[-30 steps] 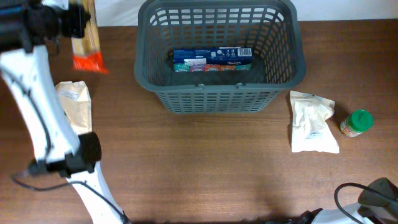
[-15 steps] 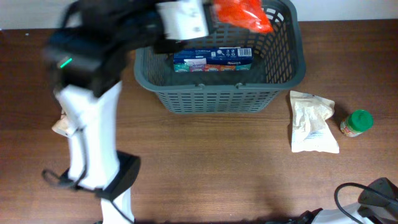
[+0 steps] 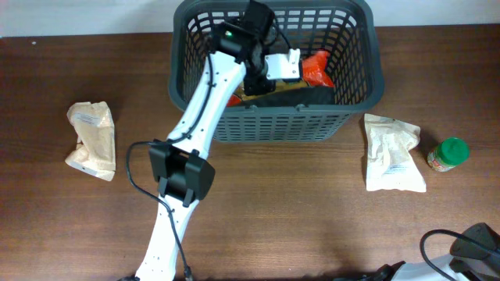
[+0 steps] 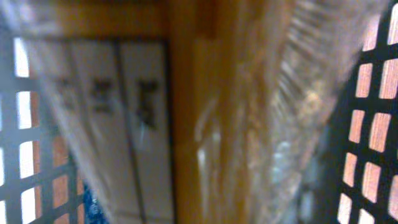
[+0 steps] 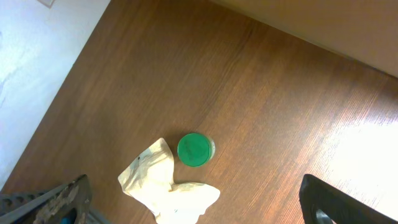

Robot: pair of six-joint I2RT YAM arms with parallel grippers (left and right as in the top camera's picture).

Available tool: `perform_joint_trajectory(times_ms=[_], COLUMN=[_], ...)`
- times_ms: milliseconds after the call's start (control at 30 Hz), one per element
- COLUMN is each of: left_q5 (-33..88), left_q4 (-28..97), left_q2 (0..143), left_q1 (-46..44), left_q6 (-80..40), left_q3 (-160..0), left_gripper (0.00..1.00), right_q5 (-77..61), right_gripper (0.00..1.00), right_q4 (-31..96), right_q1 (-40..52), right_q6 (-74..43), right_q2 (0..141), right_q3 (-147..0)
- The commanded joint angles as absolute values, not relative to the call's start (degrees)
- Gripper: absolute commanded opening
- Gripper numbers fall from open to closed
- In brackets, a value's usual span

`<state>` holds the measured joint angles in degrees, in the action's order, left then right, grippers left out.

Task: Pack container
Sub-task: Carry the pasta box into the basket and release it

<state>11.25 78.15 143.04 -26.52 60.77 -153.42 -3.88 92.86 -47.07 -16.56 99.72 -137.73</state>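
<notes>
Lab-like robot bench: wooden table (image 3: 281, 203), white backdrop (image 3: 437, 12), trailing cable (image 3: 424, 243)

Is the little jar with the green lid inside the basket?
No, the jar stands on the table, right of the basket, next to the white pouch.

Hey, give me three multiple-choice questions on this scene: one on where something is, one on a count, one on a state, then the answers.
1. Where is the left pincer? A parked at the near edge; B hovering far right; C inside the basket.
2. How many pale pouches lie on the table? A one; B two; C four.
3. The jar is: A capped; B lidless; C crushed.
Answers: 1 C, the arm reaches down within the basket walls. 2 B, the left pouch and the right pouch flank the basket. 3 A, its green lid sits on top.
</notes>
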Motion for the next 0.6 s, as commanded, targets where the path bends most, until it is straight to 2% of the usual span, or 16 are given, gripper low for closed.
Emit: perform_joint_trajectory(times_ms=[0, 100, 233, 267, 333, 367, 567], left_q5=[7.81, 7.01, 6.17, 5.91, 5.93, 5.96, 5.89], left_q4=[78.63, 78.89, 79.18, 79.66, 81.28, 83.13, 90.94], left_q2=[142.67, 143.15, 142.74, 142.43, 141.36, 140.03, 130.39], left_q1=[-27.59, -27.73, -28.03, -28.10, -28.08, -27.77, -24.69], left_q6=[59.61, 59.59, 55.35, 53.52, 50.68, 49.15, 42.61], left_q3=[-155.57, -155.54, -156.75, -157.49, -159.33, -161.29, -170.41], left_gripper=[0.02, 0.03, 0.31, 0.43, 0.97, 0.99, 0.99], right_q5=[-3.33, -3.33, -3.33, -3.33, -3.33, -3.33, -3.33], right_gripper=[0.99, 0.99, 0.99, 0.99, 0.99, 0.99, 0.99], right_q4=[92.79, 92.79, 92.79, 92.79, 92.79, 92.79, 92.79], right_q1=[-47.29, -47.29, -47.29, -47.29, -47.29, -47.29, -47.29], right_q6=[-17.02, -17.02, -17.02, -17.04, -17.02, -17.02, -17.02], right_q2=[99.70, 99.70, 99.70, 99.70, 99.70, 99.70, 99.70], right_q3=[-137.91, -137.91, -137.91, -137.91, -137.91, -137.91, -137.91])
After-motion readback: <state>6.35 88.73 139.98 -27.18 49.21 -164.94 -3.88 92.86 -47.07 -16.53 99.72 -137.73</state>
